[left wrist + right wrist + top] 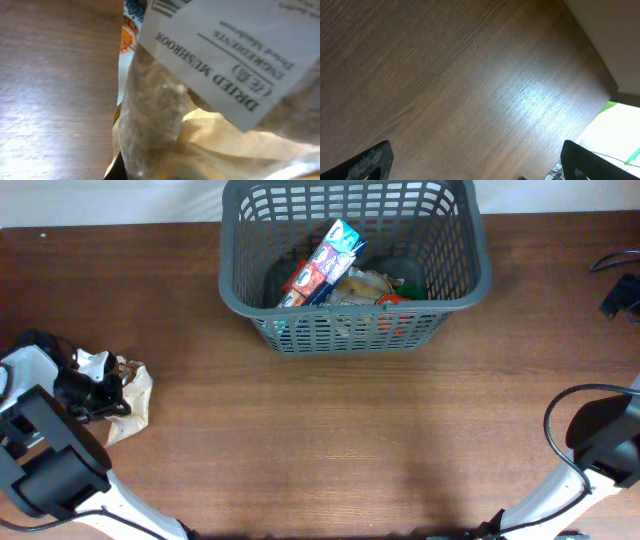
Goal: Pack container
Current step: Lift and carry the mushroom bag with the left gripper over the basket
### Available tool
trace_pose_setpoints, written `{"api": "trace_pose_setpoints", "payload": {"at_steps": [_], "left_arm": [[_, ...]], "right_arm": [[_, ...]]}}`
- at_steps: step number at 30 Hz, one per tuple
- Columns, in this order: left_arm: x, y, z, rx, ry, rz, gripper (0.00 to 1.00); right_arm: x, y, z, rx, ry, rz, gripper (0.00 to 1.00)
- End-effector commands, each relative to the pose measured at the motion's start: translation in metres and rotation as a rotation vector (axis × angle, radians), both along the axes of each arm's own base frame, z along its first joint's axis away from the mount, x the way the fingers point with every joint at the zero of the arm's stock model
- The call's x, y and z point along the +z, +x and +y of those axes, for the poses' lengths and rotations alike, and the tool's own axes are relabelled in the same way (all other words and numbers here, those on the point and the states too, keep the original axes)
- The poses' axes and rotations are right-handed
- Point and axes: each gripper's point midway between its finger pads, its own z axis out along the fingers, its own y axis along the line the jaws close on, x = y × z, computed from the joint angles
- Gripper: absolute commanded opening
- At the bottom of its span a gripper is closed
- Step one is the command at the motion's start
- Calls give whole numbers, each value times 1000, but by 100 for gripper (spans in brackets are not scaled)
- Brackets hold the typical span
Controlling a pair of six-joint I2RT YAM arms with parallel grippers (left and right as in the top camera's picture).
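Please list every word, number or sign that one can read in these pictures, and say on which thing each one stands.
"DRIED MUSHROOM": on the white label of the clear bag.
"INGREDIENTS": same label, smaller print.
The line under it, the characters in brackets and the barcode: too blurred to read.
Print on the colourful box in the basket: too small to read.

The left arm (50, 455) was seen at the lower left of the overhead view, bent, with its wrist brought low over the tabletop (330, 440). Its jaws were closed, clamped on a packet (135, 405). The right arm (600, 450) was folded at the lower right, well apart from the left. Its jaws were spread wide and empty; only two dark tips were shown in the wrist view.
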Motion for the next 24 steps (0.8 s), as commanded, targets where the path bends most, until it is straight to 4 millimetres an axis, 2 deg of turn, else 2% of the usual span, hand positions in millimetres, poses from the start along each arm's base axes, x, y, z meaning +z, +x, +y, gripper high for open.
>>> {"api": "trace_pose_setpoints", "payload": {"at_steps": [1,5,9,15,19,21,24], "left_arm": [[21,37,-7,45,-96,-137,2],[65,73,2,82,-116,-268,2],[130,104,9,64,-115,-413,2],[234,122,4,9,-54,-588,2],[305,129,-26,-85,16,-724,2],[342,133,-52,-157,50,-814,2],[398,137,-107,-300,88,-980,2]], "right_arm": [[-1,-1,-1,-15,0,-1,99],[-1,-1,-1,-15,0,-1,99],[-1,-1,-1,-15,0,-1,99],[-1,-1,-1,-15,0,-1,99],[-1,-1,-1,-15,0,-1,99],[-1,-1,-1,-15,0,-1,99],[-1,-1,-1,-15,0,-1,99]]}}
